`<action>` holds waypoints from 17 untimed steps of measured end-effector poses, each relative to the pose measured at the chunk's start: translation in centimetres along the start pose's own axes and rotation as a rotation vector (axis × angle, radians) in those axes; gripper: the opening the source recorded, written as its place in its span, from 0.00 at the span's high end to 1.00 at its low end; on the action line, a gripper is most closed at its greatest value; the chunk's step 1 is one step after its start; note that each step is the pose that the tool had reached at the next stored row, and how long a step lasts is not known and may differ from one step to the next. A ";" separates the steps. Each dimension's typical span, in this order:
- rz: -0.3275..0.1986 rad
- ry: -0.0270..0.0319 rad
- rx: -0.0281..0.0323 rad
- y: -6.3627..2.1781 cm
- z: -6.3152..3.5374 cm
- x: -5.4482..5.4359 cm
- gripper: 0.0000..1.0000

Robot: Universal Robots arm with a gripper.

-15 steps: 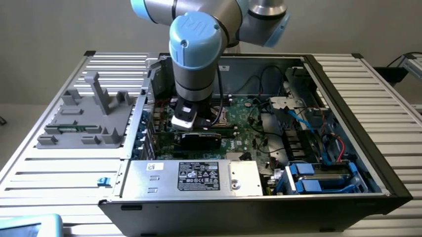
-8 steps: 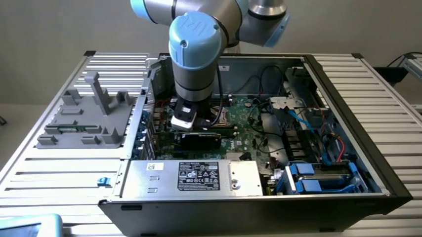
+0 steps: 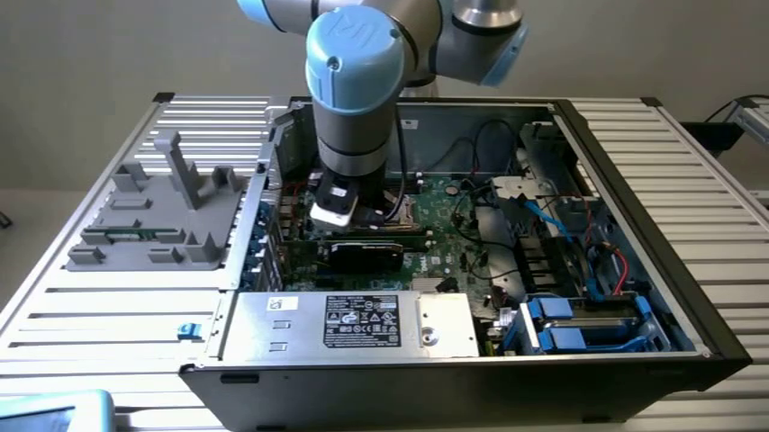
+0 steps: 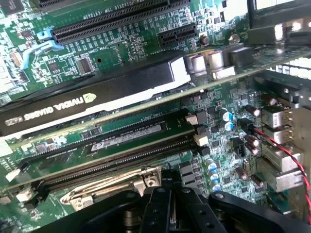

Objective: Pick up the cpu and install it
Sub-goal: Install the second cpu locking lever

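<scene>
The arm reaches down into the open computer case (image 3: 673,306), its claw (image 4: 171,194) pinched fully together just above the metal frame of the CPU socket (image 4: 109,187), beside the memory slots (image 4: 121,145) and the NVIDIA graphics card (image 4: 92,99). I cannot make out the cpu itself; nothing shows between the claw's tips.
</scene>
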State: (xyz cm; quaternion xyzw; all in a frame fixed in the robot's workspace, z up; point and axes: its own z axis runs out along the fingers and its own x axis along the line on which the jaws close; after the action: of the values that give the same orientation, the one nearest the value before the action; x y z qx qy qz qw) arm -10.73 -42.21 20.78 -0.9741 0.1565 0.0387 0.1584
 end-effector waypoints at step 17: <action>0.002 0.0216 -0.0649 -2.96 -5.71 -1.1 0.89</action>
State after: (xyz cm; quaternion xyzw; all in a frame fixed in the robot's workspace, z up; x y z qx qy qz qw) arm -10.71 -41.05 27.21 -0.9790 0.1578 0.0334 0.1250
